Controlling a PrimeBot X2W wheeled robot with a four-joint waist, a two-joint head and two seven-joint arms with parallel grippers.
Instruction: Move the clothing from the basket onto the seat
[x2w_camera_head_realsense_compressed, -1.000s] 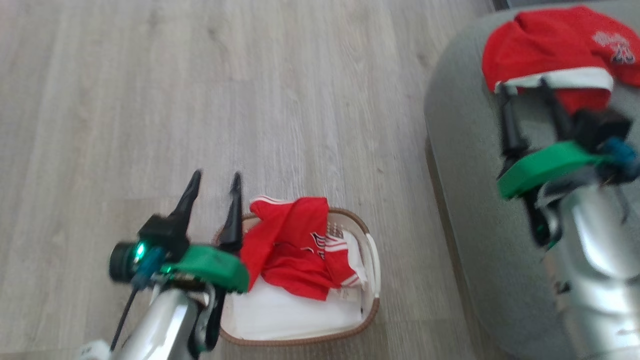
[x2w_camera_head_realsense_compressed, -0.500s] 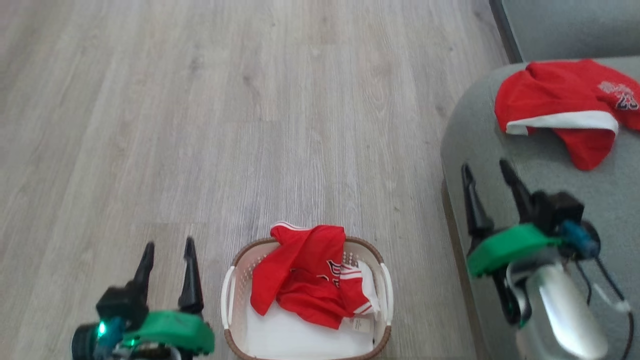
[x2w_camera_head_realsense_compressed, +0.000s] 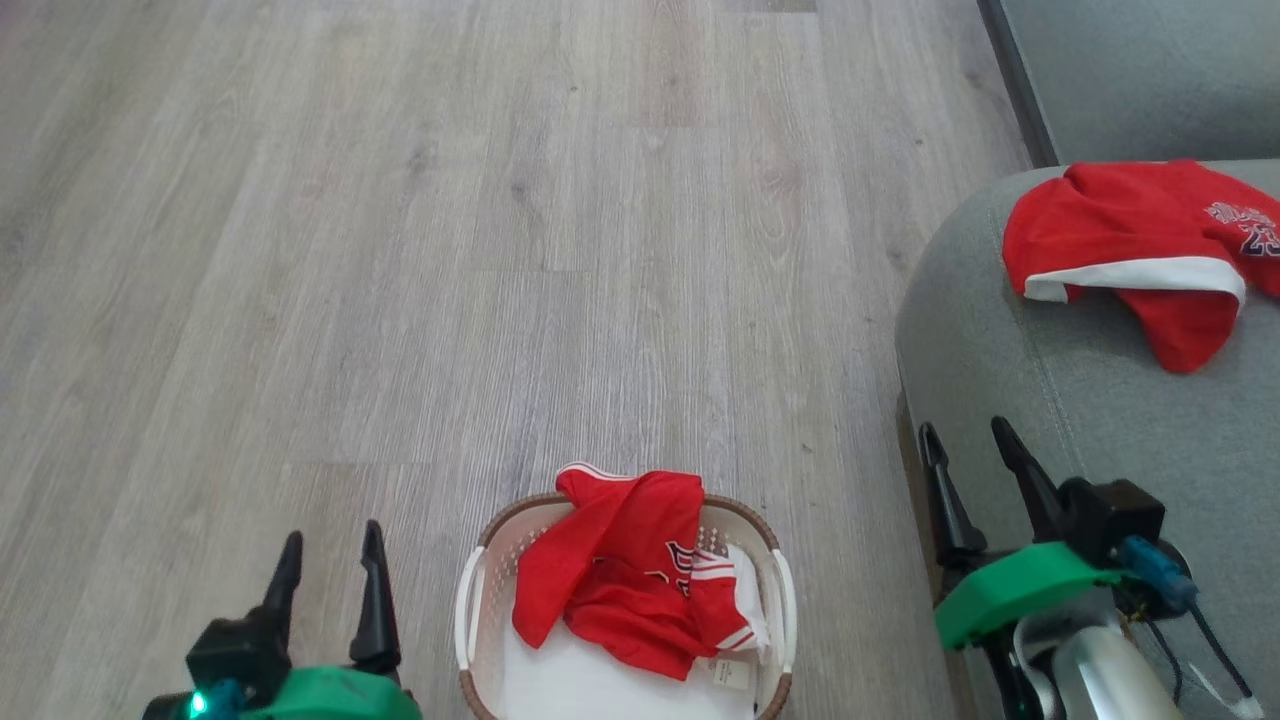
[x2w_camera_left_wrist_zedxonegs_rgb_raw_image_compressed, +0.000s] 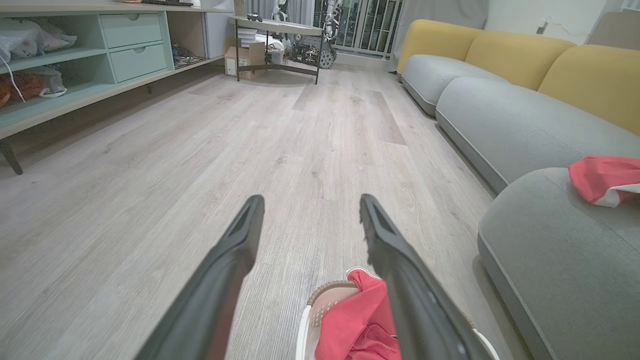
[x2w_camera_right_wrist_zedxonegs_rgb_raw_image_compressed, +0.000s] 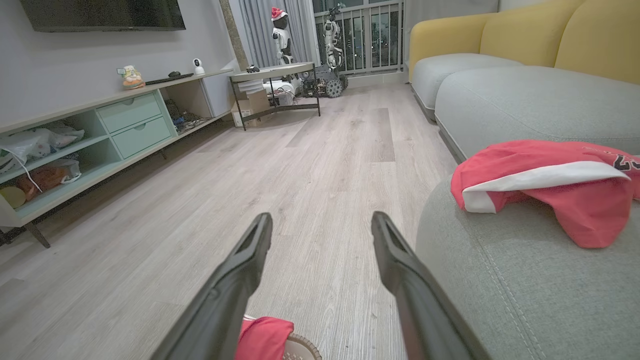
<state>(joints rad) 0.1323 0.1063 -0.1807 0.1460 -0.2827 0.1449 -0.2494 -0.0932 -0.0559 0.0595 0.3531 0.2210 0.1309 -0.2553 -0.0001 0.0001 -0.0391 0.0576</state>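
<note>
A pale plank floor (x2w_camera_head_realsense_compressed: 400, 250) is stretching ahead, with the grey seat (x2w_camera_head_realsense_compressed: 1000, 350) lying along the right. The basket (x2w_camera_head_realsense_compressed: 510, 515) is standing on the floor between the two hands and near the seat's edge. The left hand (x2w_camera_head_realsense_compressed: 330, 545) is hovering just beside the basket, its fingers spread and holding nothing. The right hand (x2w_camera_head_realsense_compressed: 962, 432) is hanging over the seat's near edge, likewise released and empty.

The clothing (x2w_camera_head_realsense_compressed: 620, 580) is lying crumpled in the basket. Its long axis is running from the far rim, where a striped hem is draping over the edge, down toward the near right, and its logo is facing up. A second garment (x2w_camera_head_realsense_compressed: 1130, 240) is already resting on the seat, stretching across it with its white band toward the robot.

The fabric is looking thin and slick, so a shallow pinch is likely to catch one layer and slip during the lift. The draped hem may be snagging on the rim and dragging or tipping the light basket. A low carry is risking a trailing end brushing the floor short of the seat.
</note>
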